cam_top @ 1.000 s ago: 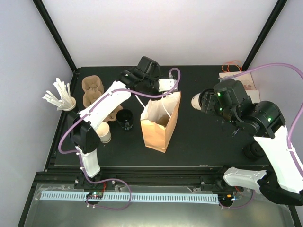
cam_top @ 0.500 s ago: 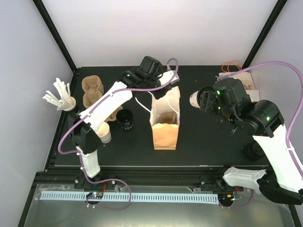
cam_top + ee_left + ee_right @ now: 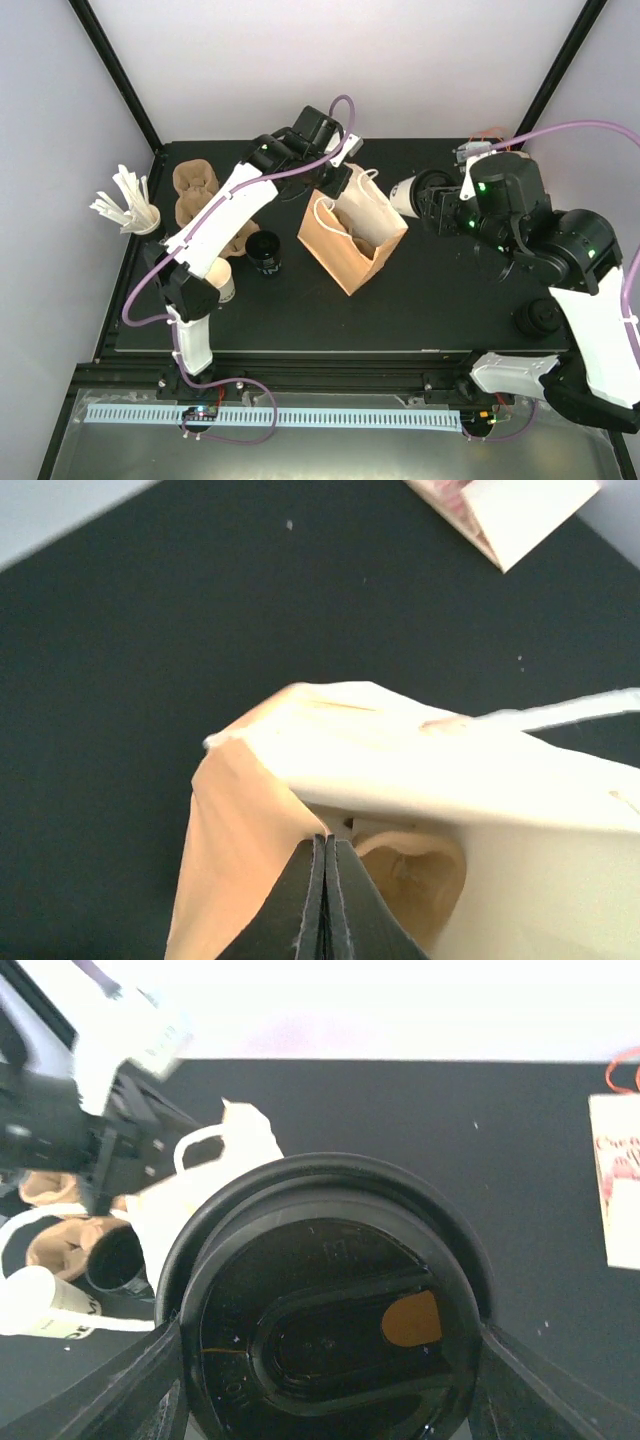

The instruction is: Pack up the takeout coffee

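Our right gripper [image 3: 425, 197] is clamped on the lidded coffee cup [image 3: 330, 1330], held sideways with its bottom aimed left at the paper bag [image 3: 345, 250] just beside it. Our left gripper [image 3: 327, 852] pinches the bag's far rim.

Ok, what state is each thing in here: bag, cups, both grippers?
paper bag: mouth open, rim pinched.
coffee cup: lid on, held beside the bag, not inside.
left gripper: shut on the bag's rim.
right gripper: closed around the coffee cup.
black cup: upright, no lid.
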You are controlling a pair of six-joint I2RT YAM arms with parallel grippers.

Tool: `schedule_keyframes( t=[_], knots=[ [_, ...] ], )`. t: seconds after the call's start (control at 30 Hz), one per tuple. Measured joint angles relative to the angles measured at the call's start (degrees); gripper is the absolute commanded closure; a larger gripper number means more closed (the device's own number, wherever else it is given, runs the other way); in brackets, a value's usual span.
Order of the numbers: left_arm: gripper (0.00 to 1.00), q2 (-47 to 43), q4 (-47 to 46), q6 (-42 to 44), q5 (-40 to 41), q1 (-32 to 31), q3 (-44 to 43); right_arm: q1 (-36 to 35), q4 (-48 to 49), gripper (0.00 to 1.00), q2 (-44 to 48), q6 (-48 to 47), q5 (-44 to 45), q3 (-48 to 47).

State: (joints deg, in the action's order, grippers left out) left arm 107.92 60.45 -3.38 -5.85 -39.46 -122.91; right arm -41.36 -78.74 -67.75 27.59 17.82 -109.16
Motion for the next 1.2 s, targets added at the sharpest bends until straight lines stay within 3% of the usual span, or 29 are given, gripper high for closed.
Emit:
schedule_keyframes(
  t=[0.37,0.6,0.73,1.2],
  knots=[
    [0.99,1.7,5.4,-7.3,-0.6,0.4,0.1,0.0,-1.4,0.52,-5.1,-10.4,-8.1,-13.6],
    [0.98,1.7,5.6,-7.8,-2.7,2.0,0.2,-0.1,1.4,0.51,-4.3,-15.7,-14.3,-5.6],
    [0.98,-0.8,2.2,-7.1,-4.8,2.6,5.2,-0.2,1.8,0.51,-5.1,-17.5,-15.5,-2.6],
    [0.98,-5.5,-7.5,-6.4,-9.3,2.6,14.6,-4.0,4.2,0.52,-7.9,-20.5,-9.7,2.2]
  ],
)
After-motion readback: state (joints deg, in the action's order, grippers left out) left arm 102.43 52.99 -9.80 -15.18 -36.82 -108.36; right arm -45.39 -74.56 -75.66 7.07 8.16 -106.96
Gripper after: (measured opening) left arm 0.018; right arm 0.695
